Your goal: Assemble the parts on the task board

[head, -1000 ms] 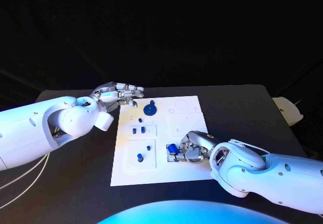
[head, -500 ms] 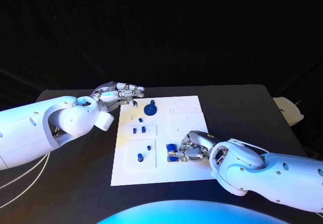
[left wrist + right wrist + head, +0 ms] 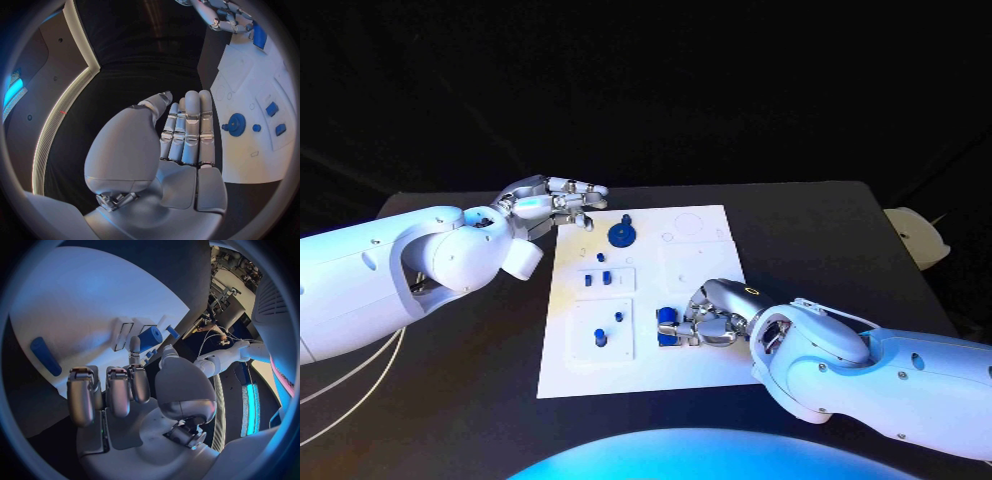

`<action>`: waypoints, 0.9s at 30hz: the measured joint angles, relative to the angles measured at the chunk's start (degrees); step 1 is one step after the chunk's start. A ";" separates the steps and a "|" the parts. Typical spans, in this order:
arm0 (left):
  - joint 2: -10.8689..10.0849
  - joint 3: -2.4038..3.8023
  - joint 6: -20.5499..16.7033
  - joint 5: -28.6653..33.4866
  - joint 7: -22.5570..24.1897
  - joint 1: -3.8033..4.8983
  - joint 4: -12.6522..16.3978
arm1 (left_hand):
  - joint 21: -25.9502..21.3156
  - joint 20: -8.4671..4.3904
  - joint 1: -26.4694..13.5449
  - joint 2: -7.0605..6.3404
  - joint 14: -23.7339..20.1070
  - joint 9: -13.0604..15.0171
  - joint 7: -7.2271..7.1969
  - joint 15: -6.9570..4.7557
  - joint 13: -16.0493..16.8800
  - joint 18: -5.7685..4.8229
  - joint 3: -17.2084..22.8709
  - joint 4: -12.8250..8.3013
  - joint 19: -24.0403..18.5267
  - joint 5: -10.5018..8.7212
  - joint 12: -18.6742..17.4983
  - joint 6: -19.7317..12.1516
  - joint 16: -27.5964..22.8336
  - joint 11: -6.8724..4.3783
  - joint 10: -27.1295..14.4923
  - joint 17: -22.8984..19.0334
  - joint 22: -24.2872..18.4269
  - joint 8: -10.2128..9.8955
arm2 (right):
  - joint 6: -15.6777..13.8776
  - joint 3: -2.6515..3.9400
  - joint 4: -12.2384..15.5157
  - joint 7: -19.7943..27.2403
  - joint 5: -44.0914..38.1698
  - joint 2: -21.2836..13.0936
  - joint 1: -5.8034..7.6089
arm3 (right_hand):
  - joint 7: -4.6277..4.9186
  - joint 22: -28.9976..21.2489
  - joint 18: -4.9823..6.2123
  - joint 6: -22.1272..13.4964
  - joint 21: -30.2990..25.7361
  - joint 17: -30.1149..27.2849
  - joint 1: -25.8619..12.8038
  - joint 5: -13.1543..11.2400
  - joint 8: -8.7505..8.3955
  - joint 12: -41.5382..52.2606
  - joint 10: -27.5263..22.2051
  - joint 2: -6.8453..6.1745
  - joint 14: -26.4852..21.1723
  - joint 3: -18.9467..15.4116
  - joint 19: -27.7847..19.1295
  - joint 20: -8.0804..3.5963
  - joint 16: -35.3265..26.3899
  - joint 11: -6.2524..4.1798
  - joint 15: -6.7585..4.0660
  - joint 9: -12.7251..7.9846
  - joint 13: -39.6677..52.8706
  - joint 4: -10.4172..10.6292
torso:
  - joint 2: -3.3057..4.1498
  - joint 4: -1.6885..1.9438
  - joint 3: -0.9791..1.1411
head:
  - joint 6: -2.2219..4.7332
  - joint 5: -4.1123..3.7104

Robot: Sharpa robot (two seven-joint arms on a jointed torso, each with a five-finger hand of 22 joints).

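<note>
Right robot hand (image 3: 707, 322) pinches blue part (image 3: 669, 318) over task board (image 3: 689, 268); left robot hand (image 3: 554, 200) fingers straight, holding nothing.

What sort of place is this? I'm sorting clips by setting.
Likely a robot test bench in a lab: a black table against a dark backdrop, a white task board with small blue parts, and equipment racks in the right wrist view.

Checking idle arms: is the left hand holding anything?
No. The left hand is open, fingers straight and empty, beside the white board.
</note>
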 measured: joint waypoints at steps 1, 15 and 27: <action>-0.04 0.00 0.00 0.00 0.00 0.00 0.01 | 0.00 0.00 0.00 0.00 0.00 0.00 0.00 0.00 0.00 0.00 0.00 0.00 0.00 0.00 0.00 0.00 0.00 0.00 0.00 0.00 0.00 0.00 | -0.13 0.00 0.34 0.06 -0.13 -0.32 0.00 | -0.02 0.00 0.00 -0.02 0.00 0.00 1.01 1.63 0.19 0.15 0.00 0.30 0.00 0.00 0.00 0.00 0.00 0.00 0.00 0.17 0.00 0.00 | 0.00 0.01 0.00 | -0.03 0.03; -0.21 0.00 -0.01 0.00 -0.02 0.00 0.02 | 0.00 0.00 0.00 0.00 -0.20 0.00 0.21 0.20 0.00 0.00 0.00 0.00 0.00 0.00 0.00 -0.21 0.00 0.19 -0.20 0.00 -0.08 0.00 | -0.38 -0.01 2.37 0.70 -0.90 -2.11 -0.08 | -0.40 0.00 0.00 -0.41 0.43 -0.01 8.60 10.94 0.85 1.09 0.21 1.48 0.00 0.46 0.00 0.00 0.00 -0.21 -0.42 1.55 0.04 -0.66 | 0.00 -0.02 0.01 | -0.25 0.24; -0.22 0.00 0.00 0.01 -0.06 0.00 0.01 | 0.00 0.00 0.00 0.00 -0.20 0.00 0.20 0.20 0.00 0.00 0.00 0.00 0.00 0.00 0.00 -0.21 0.00 0.19 -0.20 0.00 -0.07 0.00 | 0.13 0.01 1.60 0.80 -1.36 -1.88 -0.08 | -0.40 0.04 0.00 -0.41 0.67 -0.01 10.81 12.02 0.85 1.09 0.21 1.66 0.00 0.70 0.00 0.01 0.23 -0.21 -0.42 1.82 0.03 -1.37 | 0.02 0.04 -0.01 | -0.37 0.32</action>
